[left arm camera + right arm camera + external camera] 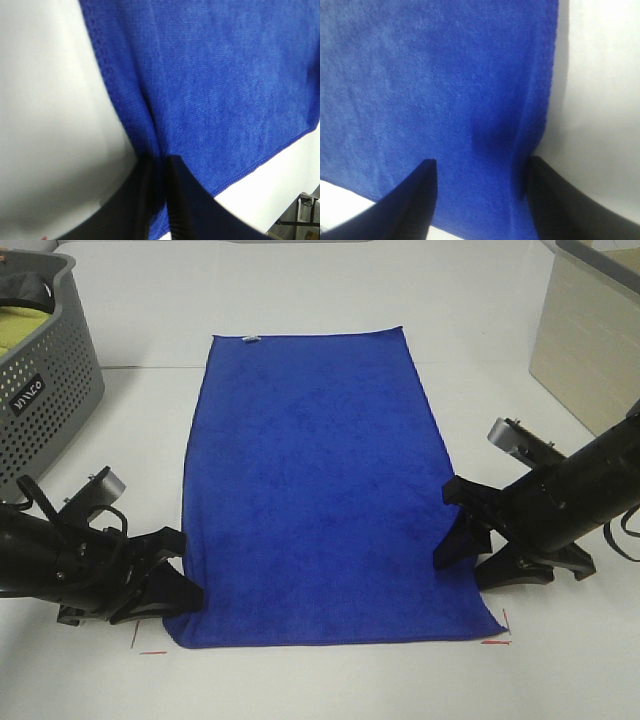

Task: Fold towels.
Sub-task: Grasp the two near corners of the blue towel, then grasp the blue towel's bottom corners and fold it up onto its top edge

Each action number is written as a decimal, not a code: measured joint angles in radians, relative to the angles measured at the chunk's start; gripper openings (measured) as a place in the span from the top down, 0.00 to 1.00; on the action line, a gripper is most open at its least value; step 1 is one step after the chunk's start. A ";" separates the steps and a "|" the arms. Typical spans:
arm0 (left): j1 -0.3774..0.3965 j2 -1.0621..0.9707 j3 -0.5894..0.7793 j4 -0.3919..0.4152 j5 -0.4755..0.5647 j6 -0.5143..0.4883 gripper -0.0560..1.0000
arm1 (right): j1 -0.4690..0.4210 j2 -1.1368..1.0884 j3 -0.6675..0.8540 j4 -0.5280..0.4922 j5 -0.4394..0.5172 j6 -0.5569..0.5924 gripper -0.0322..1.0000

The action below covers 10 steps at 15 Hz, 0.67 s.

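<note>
The royal-blue towel [310, 490] lies spread flat on the white table, long side running away from me, with its small white tag [250, 338] at the far left corner. My left gripper [185, 585] is at the towel's near left edge. In the left wrist view it [160, 165] is shut on a pinch of the towel [225, 75]. My right gripper [465, 568] is at the near right edge. In the right wrist view it [480, 170] is open, with its fingers [415, 200] standing on either side of the towel's hem [540, 100].
A grey perforated basket [50, 390] holding a yellow-green cloth [20, 330] stands at the far left. A beige box [590, 340] stands at the far right. Red marks [495, 640] on the table sit by the towel's near corners.
</note>
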 joint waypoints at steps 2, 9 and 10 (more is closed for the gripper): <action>0.000 0.000 0.000 0.000 0.003 0.000 0.84 | 0.000 0.032 -0.004 0.035 0.035 -0.002 0.46; 0.000 -0.003 0.000 0.001 0.003 0.000 0.93 | 0.000 0.062 -0.004 0.048 0.036 -0.027 0.94; 0.000 -0.019 0.000 0.004 0.001 0.000 0.94 | 0.000 0.062 -0.004 0.048 0.038 -0.027 0.97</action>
